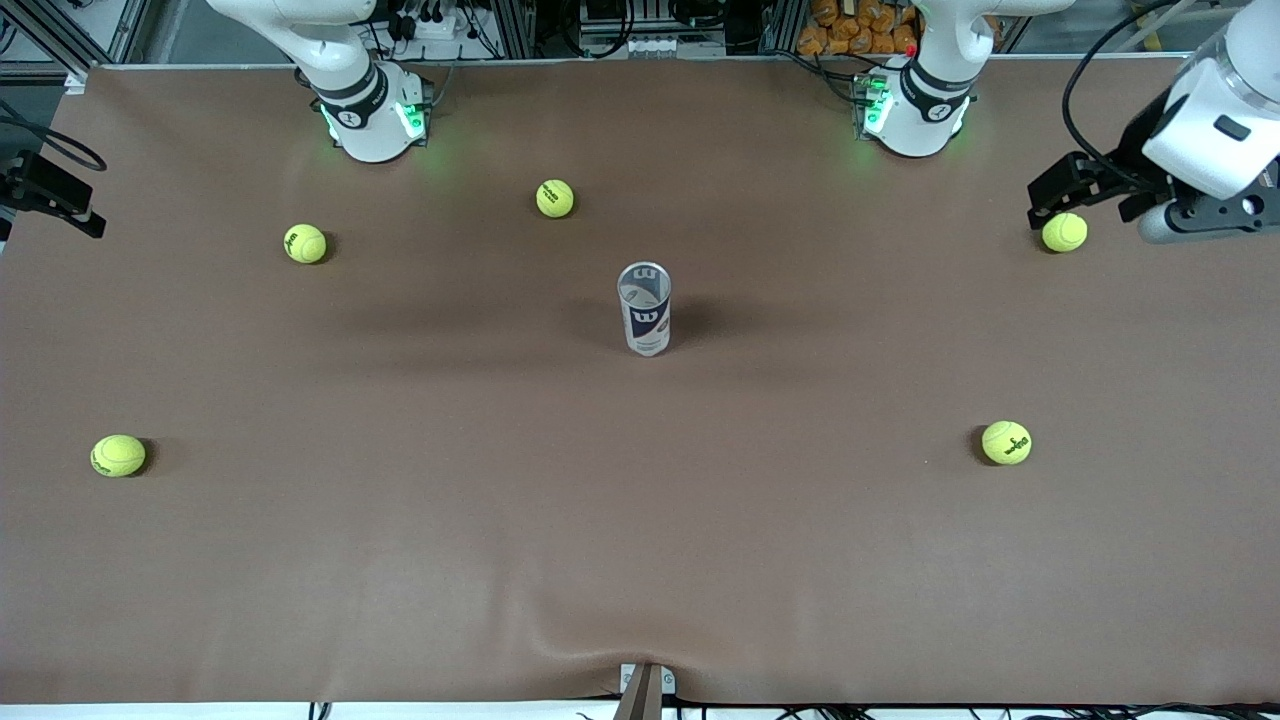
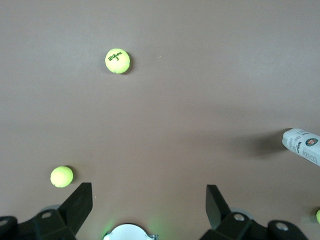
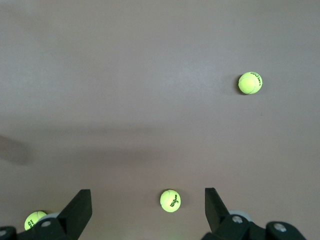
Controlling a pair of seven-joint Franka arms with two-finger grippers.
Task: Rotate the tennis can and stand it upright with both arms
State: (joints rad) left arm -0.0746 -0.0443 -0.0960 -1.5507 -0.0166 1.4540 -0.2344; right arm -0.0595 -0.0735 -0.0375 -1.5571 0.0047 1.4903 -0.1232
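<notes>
Five balls lie scattered on the brown table (image 1: 640, 520), whose cloth wrinkles at the edge nearest the front camera. Upright near the middle stands the can (image 1: 645, 310), open end up. Racks, cables and orange objects (image 1: 860, 25) line the room above the bases. Up at its own end, over one ball (image 1: 1064, 232), the left gripper (image 2: 149, 197) hangs wide open and empty. Over its end hangs the right gripper (image 3: 148, 200), equally spread, holding nothing.

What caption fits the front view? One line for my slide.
Tennis can upright mid-table among five tennis balls; left gripper open.
</notes>
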